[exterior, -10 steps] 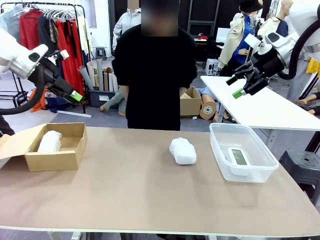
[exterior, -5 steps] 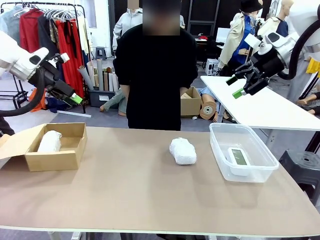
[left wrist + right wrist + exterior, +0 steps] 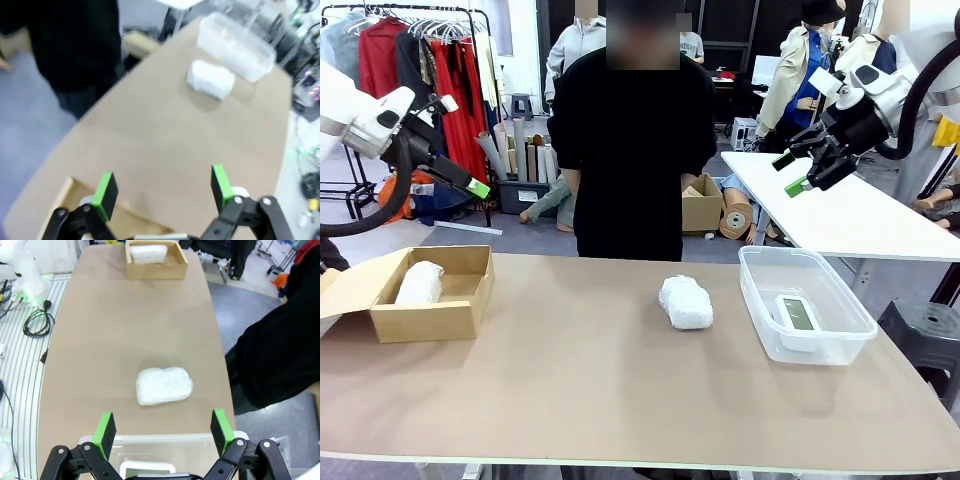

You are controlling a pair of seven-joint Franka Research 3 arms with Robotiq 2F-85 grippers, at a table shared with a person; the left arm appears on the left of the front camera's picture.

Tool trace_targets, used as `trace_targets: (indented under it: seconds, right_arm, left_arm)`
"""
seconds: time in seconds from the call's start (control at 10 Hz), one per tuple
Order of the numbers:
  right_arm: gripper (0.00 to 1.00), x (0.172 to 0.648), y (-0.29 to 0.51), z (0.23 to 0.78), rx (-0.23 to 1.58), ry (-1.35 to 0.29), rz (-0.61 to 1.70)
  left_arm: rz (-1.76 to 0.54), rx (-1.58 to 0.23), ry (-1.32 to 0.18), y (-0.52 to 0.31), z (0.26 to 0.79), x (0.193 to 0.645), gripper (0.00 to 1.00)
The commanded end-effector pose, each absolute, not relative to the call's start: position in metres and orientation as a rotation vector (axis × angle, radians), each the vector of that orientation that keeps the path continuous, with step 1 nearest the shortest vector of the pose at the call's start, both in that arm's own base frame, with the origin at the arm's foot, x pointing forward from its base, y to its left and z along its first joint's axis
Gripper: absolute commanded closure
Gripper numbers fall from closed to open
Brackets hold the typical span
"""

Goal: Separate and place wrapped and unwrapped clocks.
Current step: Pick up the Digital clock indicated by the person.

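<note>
Up at the far left, the left arm's jaws hang released and empty, well above the tan counter (image 3: 570, 400). Below them sits an open brown cardboard box (image 3: 425, 320) with one lumpy bundle in crinkly white wrapping (image 3: 420, 282) lying inside. A second white wrapped bundle (image 3: 685, 302) lies at the counter's middle, before a person in black (image 3: 630, 150). Right of it, a bare white rounded digital clock with a grey screen (image 3: 798, 314) lies in a clear plastic tub (image 3: 756, 290). High at the right, the right arm's jaws hang released, empty.
</note>
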State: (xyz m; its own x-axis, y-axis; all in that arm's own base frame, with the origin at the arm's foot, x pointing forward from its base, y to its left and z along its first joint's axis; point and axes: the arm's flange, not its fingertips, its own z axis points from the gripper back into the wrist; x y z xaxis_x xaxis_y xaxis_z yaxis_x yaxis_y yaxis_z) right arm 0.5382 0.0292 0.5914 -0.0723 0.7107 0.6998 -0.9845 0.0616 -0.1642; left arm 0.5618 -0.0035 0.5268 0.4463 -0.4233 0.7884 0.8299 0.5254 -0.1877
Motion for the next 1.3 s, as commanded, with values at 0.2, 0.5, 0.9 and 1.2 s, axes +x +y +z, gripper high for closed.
trace_targets:
  seconds: [0.2, 0.5, 0.9, 1.2]
  right_arm:
    - [0.00, 0.538, 0.029, 0.593, 0.469, -0.754, 1.486]
    - [0.00, 0.538, 0.029, 0.593, 0.469, -0.754, 1.486]
    - [0.00, 0.538, 0.029, 0.593, 0.469, -0.754, 1.486]
    - [0.00, 0.538, 0.029, 0.593, 0.469, -0.754, 1.486]
  left_arm:
    - [-1.088, -0.764, -0.823, -0.009, 0.516, 0.542, 0.04]
    - [-1.283, -0.719, -0.867, -0.014, 0.525, 0.532, 0.04]
    - [-1.377, -0.602, -0.868, -0.024, 0.537, 0.536, 0.04]
    - [-1.387, -0.559, -0.833, -0.037, 0.551, 0.541, 0.04]
